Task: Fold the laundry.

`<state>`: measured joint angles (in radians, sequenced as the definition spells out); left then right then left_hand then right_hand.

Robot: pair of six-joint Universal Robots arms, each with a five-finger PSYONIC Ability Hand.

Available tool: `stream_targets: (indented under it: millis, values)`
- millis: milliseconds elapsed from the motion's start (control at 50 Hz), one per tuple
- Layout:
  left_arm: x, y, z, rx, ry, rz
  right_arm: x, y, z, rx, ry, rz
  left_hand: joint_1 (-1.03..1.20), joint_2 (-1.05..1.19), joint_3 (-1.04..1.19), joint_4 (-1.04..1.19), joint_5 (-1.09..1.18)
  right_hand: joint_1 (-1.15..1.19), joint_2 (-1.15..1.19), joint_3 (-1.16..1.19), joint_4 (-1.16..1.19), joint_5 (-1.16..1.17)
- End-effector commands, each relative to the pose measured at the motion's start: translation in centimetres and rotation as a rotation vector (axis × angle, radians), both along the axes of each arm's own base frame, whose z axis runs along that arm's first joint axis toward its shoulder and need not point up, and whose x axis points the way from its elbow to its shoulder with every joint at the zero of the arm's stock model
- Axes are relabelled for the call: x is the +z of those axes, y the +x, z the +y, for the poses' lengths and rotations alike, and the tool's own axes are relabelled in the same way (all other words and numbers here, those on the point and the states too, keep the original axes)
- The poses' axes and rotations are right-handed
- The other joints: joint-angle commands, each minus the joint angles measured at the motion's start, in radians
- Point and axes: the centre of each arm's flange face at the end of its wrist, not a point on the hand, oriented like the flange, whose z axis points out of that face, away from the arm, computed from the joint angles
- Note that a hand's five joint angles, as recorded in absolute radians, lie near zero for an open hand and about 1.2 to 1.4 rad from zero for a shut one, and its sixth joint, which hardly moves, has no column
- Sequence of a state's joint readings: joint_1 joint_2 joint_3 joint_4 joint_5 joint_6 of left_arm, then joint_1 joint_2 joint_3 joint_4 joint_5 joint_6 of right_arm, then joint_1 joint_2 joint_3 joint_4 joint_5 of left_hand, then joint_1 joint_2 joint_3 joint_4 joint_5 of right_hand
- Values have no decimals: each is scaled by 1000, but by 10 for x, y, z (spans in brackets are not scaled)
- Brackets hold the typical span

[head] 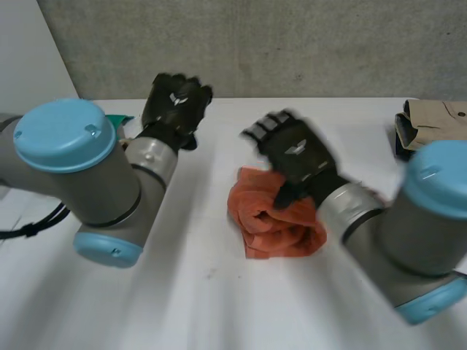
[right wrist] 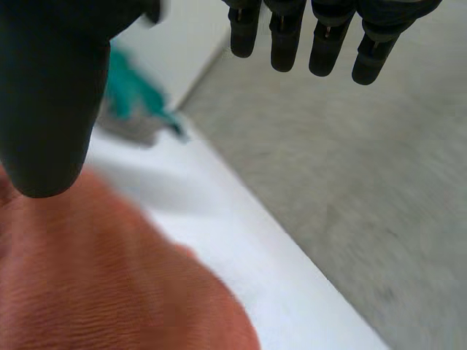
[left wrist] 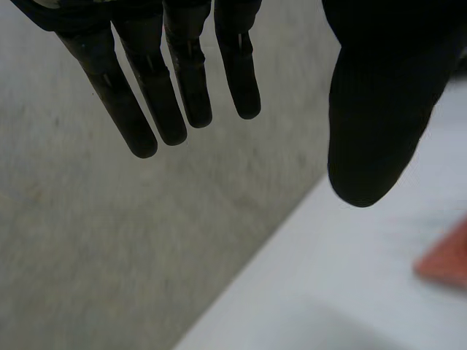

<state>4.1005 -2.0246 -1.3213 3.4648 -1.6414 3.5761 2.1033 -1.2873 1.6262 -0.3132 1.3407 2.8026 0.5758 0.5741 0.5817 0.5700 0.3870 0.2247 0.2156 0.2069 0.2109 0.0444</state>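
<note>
Left hand (head: 175, 106): I find it raised off the table (head: 197, 292), near the far edge and close to the grey wall (head: 292, 44). In the left wrist view its fingers (left wrist: 149, 95) are straight and side by side, the thumb (left wrist: 379, 109) stands well apart from them, and nothing is between them; the hand is spread and holds nothing. Right hand (head: 295, 157): it hangs over the far part of the orange cloth (head: 273, 219), palm down. In the right wrist view its fingers (right wrist: 325, 44) point straight out with small gaps between them, and its thumb (right wrist: 51, 95) is set wide to one side, above the cloth; this hand is also spread, with no pinch on the fabric. I cannot tell whether the palm or thumb touches the cloth. The orange cloth lies bunched in a thick, roughly folded heap on the table, under my right palm and wrist, and well apart from my left hand; one edge of it shows beyond the left thumb in the left wrist view. A teal item (head: 120, 120) lies just beside my left wrist, on the side away from the right hand; from the right wrist it appears past the thumb, beyond the cloth. A tan garment (head: 434, 120), folded, sits on something dark at the table's far edge, off to the outer side of my right arm.
</note>
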Motion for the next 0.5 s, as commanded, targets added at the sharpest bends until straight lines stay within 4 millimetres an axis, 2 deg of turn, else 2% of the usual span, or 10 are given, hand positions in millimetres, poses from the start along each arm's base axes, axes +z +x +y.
stream_targets:
  millis: [20,60,120,140,220,280,360,440,500]
  values:
    - [-6,-41,10,-166,82,116,18,-58,-45,-216,224,-183,-39,-37,-45,-33,-25,-50,-41,-32,-36,-44]
    - [-15,-47,11,-179,127,113,3,-61,-60,-245,303,-142,-118,-117,-124,-112,-104,-50,-41,-32,-36,-44]
    - [-38,-55,10,-186,223,71,-11,-58,-71,-255,379,-104,-359,-357,-365,-353,-344,-50,-41,-32,-36,-44]
    - [-52,-59,13,-187,272,37,-20,-55,-76,-254,431,-78,-377,-375,-383,-371,-363,-50,-41,-32,-36,-44]
    - [-80,-62,23,-189,380,-41,-44,-50,-84,-242,551,-29,-397,-396,-403,-392,-383,-50,-41,-32,-36,-44]
    - [-94,-58,25,-172,432,-75,-58,-46,-86,-204,616,-13,-398,-396,-403,-392,-383,-50,-41,-32,-36,-44]
    - [-107,-50,30,-129,485,-121,-75,-44,-86,-185,657,10,-389,-387,-395,-383,-374,-50,-41,-32,-36,-44]
    - [-119,-42,38,-99,524,-175,-82,-44,-85,-170,628,79,-386,-384,-392,-380,-372,-50,-41,-32,-36,-44]
    - [-119,-39,42,-91,531,-190,-83,-46,-85,-164,574,152,-380,-378,-386,-374,-366,-50,-41,-32,-36,-44]
